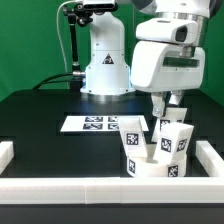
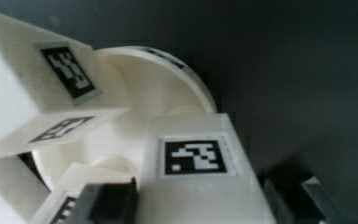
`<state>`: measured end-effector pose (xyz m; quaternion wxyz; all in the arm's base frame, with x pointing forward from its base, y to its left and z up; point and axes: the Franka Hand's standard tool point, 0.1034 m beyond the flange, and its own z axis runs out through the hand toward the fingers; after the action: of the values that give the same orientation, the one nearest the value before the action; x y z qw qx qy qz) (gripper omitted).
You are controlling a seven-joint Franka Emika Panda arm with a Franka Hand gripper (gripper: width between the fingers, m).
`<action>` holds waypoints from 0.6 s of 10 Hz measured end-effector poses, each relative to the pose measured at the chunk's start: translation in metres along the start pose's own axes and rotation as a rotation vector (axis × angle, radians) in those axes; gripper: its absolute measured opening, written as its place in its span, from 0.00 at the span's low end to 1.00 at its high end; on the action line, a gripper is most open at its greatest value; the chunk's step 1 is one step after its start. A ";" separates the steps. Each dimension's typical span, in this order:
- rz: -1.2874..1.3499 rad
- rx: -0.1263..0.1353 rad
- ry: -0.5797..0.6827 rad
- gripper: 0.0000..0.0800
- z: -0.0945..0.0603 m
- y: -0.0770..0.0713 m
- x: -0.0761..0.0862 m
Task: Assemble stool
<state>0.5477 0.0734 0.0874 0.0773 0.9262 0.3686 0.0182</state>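
Gripping a white leg (image 2: 190,150), the gripper (image 2: 194,200) is twisting it into the round seat (image 2: 158,85) so it is standing up.

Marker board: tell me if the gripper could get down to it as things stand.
Probably yes: the marker board lies bare, nothing above it. The gripper is busy at a stool leg, so it must let go first.
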 end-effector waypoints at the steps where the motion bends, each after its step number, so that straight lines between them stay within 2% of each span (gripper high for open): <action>1: 0.066 -0.001 0.005 0.43 0.000 0.000 0.000; 4: 0.282 0.011 0.017 0.43 0.001 0.000 0.000; 5: 0.354 0.027 0.012 0.43 0.001 0.000 0.000; 6: 0.458 0.062 -0.002 0.43 0.000 -0.002 0.000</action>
<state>0.5462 0.0743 0.0875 0.0429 0.9876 0.1491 0.0232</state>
